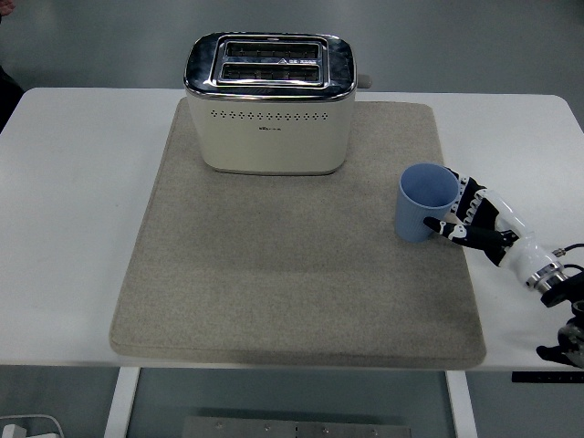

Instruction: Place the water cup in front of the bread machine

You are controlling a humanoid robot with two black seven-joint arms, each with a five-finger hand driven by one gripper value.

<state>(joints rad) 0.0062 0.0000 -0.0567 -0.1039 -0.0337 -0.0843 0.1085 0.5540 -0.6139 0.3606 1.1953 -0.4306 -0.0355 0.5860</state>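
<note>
The grasping step is in hand: the blue cup [425, 203], upright at the mat's [274, 274] right side, is partly wrapped by the right hand [474, 219], so firmer closure before carrying toward the toaster [270, 102] seems needed.

A white table [73, 228] fills most of the view, its near edge running along the six o'clock side. On it lies a beige-grey felt mat [274, 274], rectangular with rounded corners, covering the table's middle and reaching nearly to the near edge. Beyond the table, toward twelve o'clock, is a grey floor [456, 41]. Below the near edge, at seven o'clock, a white table leg [120, 401] shows.
</note>
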